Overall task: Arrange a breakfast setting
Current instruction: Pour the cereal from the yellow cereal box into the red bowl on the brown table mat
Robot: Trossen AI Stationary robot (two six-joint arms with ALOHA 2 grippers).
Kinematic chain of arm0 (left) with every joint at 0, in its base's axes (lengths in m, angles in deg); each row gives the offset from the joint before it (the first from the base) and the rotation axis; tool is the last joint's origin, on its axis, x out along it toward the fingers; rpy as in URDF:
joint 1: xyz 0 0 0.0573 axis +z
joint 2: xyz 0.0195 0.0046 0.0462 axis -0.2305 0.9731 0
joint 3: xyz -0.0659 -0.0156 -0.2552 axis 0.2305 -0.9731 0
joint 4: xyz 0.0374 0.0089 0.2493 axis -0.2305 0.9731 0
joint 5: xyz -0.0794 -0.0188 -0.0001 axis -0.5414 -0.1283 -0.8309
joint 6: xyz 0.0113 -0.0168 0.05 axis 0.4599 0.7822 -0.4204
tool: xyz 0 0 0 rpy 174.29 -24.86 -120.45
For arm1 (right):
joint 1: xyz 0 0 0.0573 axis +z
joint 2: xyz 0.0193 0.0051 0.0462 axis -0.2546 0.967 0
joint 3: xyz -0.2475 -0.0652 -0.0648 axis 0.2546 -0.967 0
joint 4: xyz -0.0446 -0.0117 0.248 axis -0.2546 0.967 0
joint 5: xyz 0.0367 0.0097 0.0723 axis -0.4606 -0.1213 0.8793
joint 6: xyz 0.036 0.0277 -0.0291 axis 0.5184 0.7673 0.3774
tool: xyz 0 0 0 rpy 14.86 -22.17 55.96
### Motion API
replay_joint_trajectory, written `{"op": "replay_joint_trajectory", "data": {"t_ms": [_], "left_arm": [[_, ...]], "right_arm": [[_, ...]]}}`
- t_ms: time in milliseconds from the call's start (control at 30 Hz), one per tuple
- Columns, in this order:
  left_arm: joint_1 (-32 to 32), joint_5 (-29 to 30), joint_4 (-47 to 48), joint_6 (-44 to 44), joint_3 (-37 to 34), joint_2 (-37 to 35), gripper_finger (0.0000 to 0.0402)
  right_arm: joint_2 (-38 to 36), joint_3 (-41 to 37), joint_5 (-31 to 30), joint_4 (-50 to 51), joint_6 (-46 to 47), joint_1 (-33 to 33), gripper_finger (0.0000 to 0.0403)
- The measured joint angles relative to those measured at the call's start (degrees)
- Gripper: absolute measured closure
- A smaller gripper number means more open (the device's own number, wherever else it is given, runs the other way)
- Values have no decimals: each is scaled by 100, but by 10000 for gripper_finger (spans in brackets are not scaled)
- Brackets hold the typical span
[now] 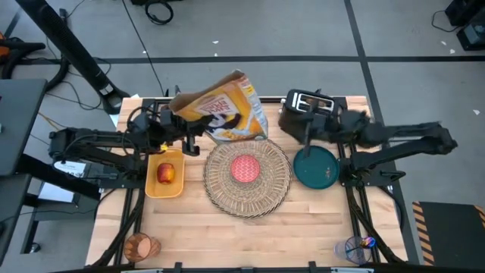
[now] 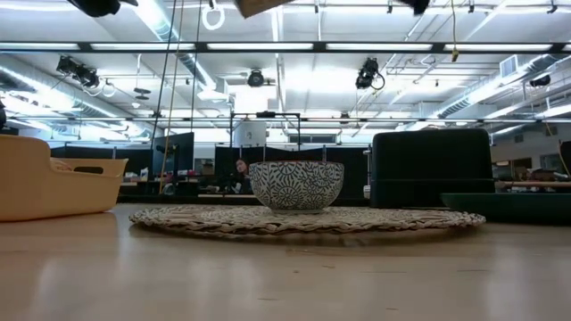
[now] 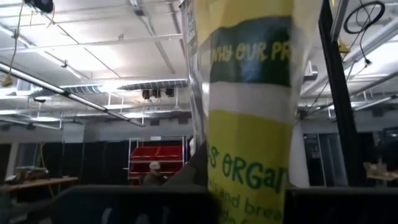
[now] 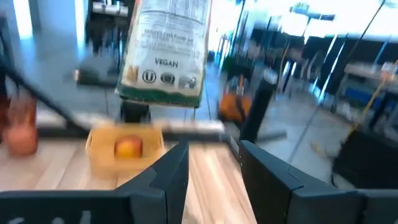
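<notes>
A yellow printed bag (image 1: 227,110) hangs above the table's far middle, and my left gripper (image 1: 184,127) is shut on it. In the left wrist view the bag (image 3: 249,124) rises close before the camera. The round woven placemat (image 1: 248,178) carries the pink bowl (image 1: 245,168), whose patterned outside (image 2: 296,185) shows in the low view. To the mat's right lies the teal plate (image 1: 316,167). The red apple (image 1: 166,174) lies in a yellow bin (image 1: 165,186). My right gripper (image 4: 214,168) is open and bare, pointing level toward the table's left, above the plate's far side (image 1: 307,130). My left gripper holds the bag by its end toward the table's left (image 1: 191,114), coming from the left and slanting upward. The fingers themselves show dark along the wrist picture's bottom edge. The bag is lifted clear of the table and tilted, its other end (image 1: 254,114) toward the right.
A black toaster (image 1: 307,105) stands at the far right, beside my right arm. An orange cup (image 1: 141,246) stands at the near left corner. A clear cup with the blue spoon (image 1: 356,246) stands at the near right. Bare wood lies near the front edge.
</notes>
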Motion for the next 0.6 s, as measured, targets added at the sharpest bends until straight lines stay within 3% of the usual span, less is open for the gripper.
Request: {"op": "replay_joint_trajectory", "data": {"t_ms": [133,267,600], "left_arm": [[0,3,-173,79,3,8,387],[0,1,-324,60,11,11,388],[2,2,-597,-74,15,394,388]], "right_arm": [[589,-1225,83,-2921,280,-15,250],[1455,-1741,542,-5030,483,-90,226],[3663,-1023,1398,-7235,689,-101,93]]}}
